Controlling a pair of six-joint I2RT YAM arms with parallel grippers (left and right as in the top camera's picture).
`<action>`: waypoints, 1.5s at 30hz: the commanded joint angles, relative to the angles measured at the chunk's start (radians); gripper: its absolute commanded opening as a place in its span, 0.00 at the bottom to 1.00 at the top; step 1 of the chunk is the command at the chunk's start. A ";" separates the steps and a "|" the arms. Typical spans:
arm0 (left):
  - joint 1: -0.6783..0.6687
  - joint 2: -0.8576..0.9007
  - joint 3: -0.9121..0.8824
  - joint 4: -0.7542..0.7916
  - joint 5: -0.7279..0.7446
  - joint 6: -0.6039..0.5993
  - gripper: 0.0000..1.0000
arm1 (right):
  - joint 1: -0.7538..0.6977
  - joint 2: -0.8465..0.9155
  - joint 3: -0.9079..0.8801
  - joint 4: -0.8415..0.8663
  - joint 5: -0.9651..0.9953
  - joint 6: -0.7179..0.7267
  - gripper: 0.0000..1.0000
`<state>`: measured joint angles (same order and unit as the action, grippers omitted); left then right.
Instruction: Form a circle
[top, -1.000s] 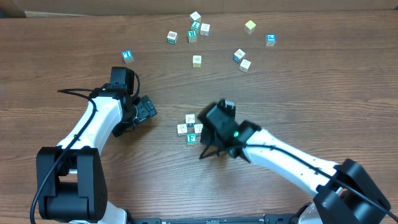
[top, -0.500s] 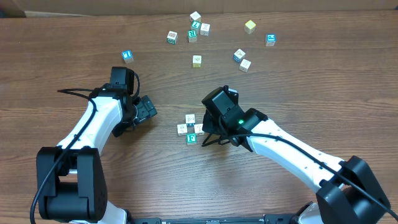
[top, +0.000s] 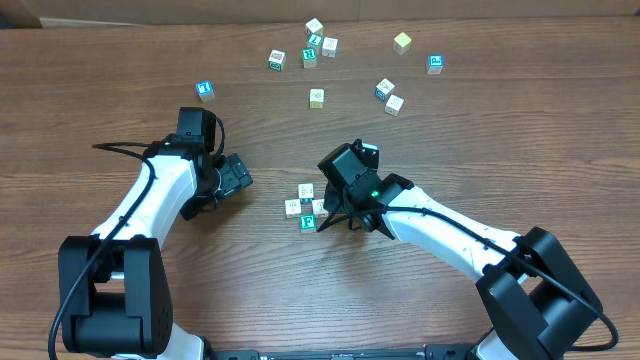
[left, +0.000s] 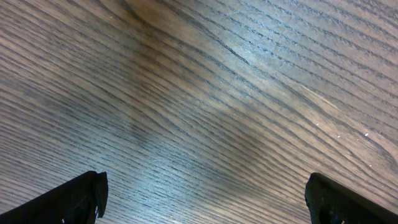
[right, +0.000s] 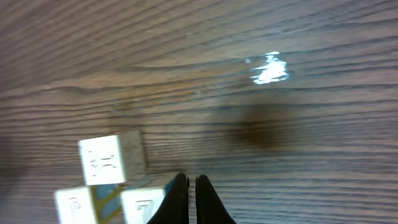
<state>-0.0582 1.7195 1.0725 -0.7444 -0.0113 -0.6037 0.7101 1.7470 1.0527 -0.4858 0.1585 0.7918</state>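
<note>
Four small cream alphabet cubes sit packed together as a little ring, the circle (top: 306, 206), in the middle of the table. In the right wrist view three of its cubes show at the lower left. My right gripper (top: 324, 222) (right: 191, 182) is shut with nothing between its fingers. Its tips hover to the right of the nearest cube (right: 147, 203). My left gripper (top: 236, 178) (left: 202, 190) stands open over bare wood to the left of the ring, holding nothing.
Several loose cubes lie scattered along the far side: a blue-faced one (top: 204, 90), a group (top: 310, 50) at the top centre, a single cube (top: 316, 97), a yellow-green one (top: 402, 42), a pair (top: 389, 96). The table (top: 480, 150) is brown wood.
My right arm has moved a little toward the far side, bringing its shut fingertips near the ring's right side. The left arm and the cubes have not moved.
</note>
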 joint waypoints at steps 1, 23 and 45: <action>-0.001 0.008 0.015 -0.002 0.004 -0.018 1.00 | 0.001 0.004 -0.005 0.005 0.122 0.005 0.04; -0.001 0.008 0.015 -0.002 0.004 -0.018 1.00 | -0.290 0.004 -0.005 -0.098 0.181 0.075 1.00; -0.001 0.008 0.015 -0.002 0.004 -0.018 1.00 | -0.291 0.004 -0.005 -0.091 0.181 0.075 1.00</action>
<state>-0.0582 1.7195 1.0729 -0.7444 -0.0113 -0.6037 0.4244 1.7470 1.0527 -0.5838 0.3286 0.8608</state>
